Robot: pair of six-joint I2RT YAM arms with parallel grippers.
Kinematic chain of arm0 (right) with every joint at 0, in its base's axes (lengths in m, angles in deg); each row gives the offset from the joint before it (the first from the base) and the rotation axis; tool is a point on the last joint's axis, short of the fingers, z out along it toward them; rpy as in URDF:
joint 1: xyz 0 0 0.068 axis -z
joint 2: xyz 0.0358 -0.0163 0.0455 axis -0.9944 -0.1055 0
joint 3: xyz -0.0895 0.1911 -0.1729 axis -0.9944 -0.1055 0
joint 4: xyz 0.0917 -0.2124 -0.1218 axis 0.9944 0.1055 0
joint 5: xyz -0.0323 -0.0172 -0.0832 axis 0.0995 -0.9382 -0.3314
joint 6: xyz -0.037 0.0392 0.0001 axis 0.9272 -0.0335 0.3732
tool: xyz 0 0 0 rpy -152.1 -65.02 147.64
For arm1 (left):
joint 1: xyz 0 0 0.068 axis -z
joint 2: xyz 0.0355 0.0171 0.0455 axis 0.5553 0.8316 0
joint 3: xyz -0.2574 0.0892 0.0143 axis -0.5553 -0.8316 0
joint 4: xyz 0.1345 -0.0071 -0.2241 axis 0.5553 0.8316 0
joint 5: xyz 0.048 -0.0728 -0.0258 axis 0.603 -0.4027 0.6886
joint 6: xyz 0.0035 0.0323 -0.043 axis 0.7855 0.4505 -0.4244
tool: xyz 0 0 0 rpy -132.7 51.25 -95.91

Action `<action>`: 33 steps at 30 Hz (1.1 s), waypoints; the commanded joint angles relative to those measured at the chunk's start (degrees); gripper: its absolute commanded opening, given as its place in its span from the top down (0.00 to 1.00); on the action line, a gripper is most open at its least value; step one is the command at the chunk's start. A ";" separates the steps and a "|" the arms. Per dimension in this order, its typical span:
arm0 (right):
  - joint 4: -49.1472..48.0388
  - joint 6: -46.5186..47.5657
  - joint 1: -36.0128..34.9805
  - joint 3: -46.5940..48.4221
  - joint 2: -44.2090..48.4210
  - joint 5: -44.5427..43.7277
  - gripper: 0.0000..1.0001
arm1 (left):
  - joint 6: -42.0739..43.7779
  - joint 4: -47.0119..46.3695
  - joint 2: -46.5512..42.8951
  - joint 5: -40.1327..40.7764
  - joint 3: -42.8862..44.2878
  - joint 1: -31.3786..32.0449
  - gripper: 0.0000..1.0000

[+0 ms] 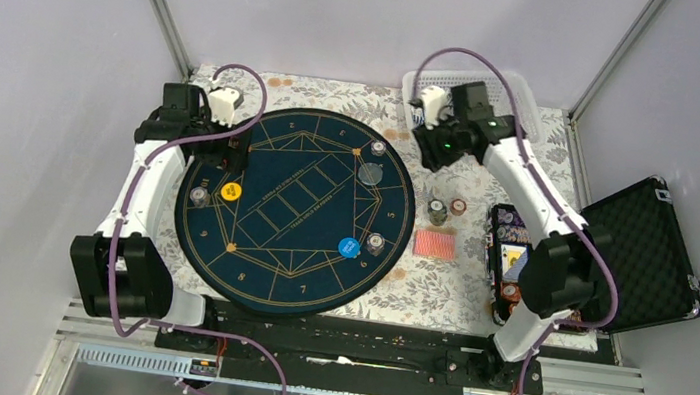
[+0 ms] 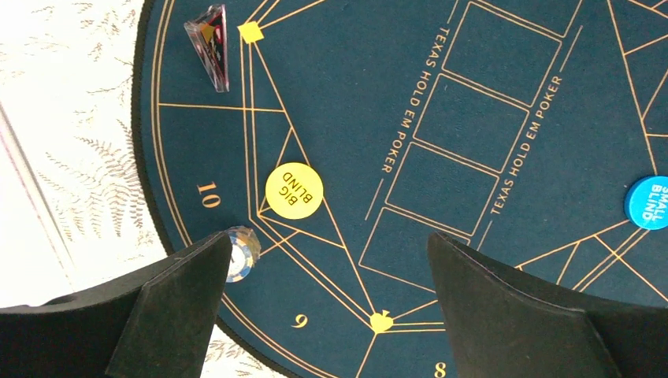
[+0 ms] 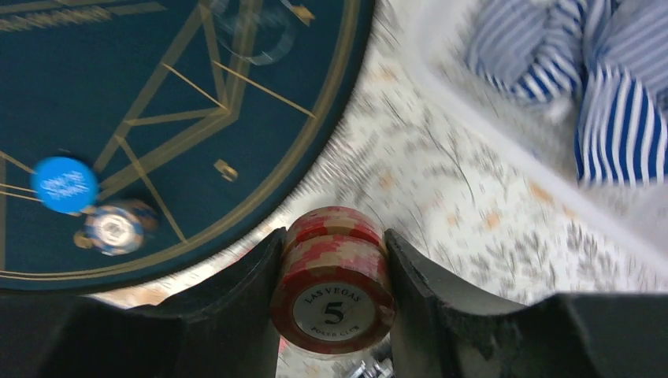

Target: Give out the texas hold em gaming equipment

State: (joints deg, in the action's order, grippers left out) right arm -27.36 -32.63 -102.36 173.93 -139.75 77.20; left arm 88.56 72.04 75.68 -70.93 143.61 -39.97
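Hovering spread and empty, the left gripper (image 2: 331,248) is hanging over the mat (image 2: 473,118) near the yellow disc (image 2: 294,190). The right gripper (image 3: 331,236) is clenching a red chip stack (image 3: 333,276) just off the mat's rim, and a level, steady carry is likely mattering most

I see the round mat (image 1: 287,270) in navy with gold lines, carrying a yellow disc (image 2: 294,190) and a blue disc (image 2: 647,201). The chip stack (image 3: 334,276) is mottled red and cream with a white centre. The cloth (image 3: 622,118) is blue-and-white striped, the tablecloth (image 1: 435,289) cream with a leafy print, and the cards (image 1: 434,243) red-pink.
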 commanded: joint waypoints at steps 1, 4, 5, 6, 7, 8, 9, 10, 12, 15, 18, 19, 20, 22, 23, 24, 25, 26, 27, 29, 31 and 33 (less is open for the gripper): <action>3.58 -2.49 -8.01 8.74 -4.49 0.54 0.76 | -1.41 -0.53 0.35 -2.84 2.57 -0.97 0.01; 3.63 -2.85 -12.46 12.68 -7.98 -0.51 0.77 | -1.21 -0.47 0.41 -3.71 2.75 -2.19 0.01; 3.63 -2.88 -14.07 13.85 -9.31 -0.79 0.77 | -1.19 -0.45 0.48 -4.00 2.83 -2.67 0.01; 3.56 -2.98 -15.64 15.13 -10.69 -1.02 0.76 | -1.24 -0.48 0.56 -4.44 2.91 -3.35 0.01; 3.27 -3.07 -17.00 16.63 -12.44 -1.26 0.76 | -1.47 -0.47 0.70 -5.07 2.93 -3.97 0.01; 3.01 -3.19 -18.43 17.61 -13.99 -1.54 0.76 | -1.73 -0.43 0.85 -5.78 2.93 -4.49 0.01; 2.79 -3.31 -19.82 18.72 -15.61 -1.92 0.76 | -2.01 -0.47 1.03 -6.52 2.87 -4.90 0.01; 2.63 -3.31 -21.06 19.74 -17.20 -2.31 0.76 | -2.20 -0.43 1.10 -6.99 2.66 -5.15 0.01; 1.76 -3.51 -23.20 21.13 -20.19 -3.27 0.76 | -2.50 -0.55 0.88 -7.03 2.42 -5.42 0.01; 0.26 -3.80 -26.00 22.89 -23.85 -3.79 0.74 | -2.48 -0.51 0.36 -7.31 2.28 -5.89 0.01; -1.11 -4.44 -28.47 24.95 -27.27 -3.98 0.73 | -2.52 -0.60 0.42 -7.27 2.47 -6.29 0.01; -1.20 -4.53 -29.25 25.88 -28.68 -4.29 0.73 | -2.66 -0.62 0.53 -7.24 2.62 -6.53 0.01; -1.26 -4.59 -29.88 26.70 -29.84 -4.72 0.72 | -2.76 -0.60 0.69 -7.32 2.72 -6.72 0.01; -1.74 -4.47 -31.04 28.05 -31.94 -5.48 0.71 | -3.01 -0.87 0.84 -7.42 2.63 -7.17 0.01; -1.83 -4.45 -31.56 28.61 -33.01 -5.71 0.70 | -3.03 -0.99 0.87 -7.54 2.59 -7.37 0.01; -2.26 -4.42 -32.00 29.17 -33.87 -6.10 0.70 | -3.04 -1.15 0.86 -7.61 2.52 -7.58 0.01; -2.45 -4.37 -32.30 29.53 -34.62 -6.45 0.70 | -3.18 -1.21 0.91 -7.59 2.55 -7.69 0.01; -2.56 -4.30 -32.67 30.08 -35.63 -6.64 0.68 | -3.14 -1.30 0.99 -7.66 2.59 -7.98 0.01; -2.51 -4.15 -32.99 30.51 -36.36 -6.90 0.68 | -3.11 -1.26 1.08 -7.72 2.66 -8.12 0.01; -2.57 -4.03 -33.45 31.09 -37.53 -7.22 0.66 | -3.13 -1.33 1.15 -7.85 2.67 -8.26 0.01; -2.69 -3.69 -33.90 31.20 -38.37 -7.85 0.63 | -3.00 -1.30 1.15 -7.99 2.61 -8.35 0.01; -2.91 -3.52 -34.09 31.22 -39.00 -8.29 0.61 | -2.88 -1.30 1.15 -8.07 2.58 -8.48 0.01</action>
State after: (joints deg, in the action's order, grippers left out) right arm -28.67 -36.24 -135.63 202.02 -177.96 71.32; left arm 85.94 72.47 76.68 -76.79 144.02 -48.02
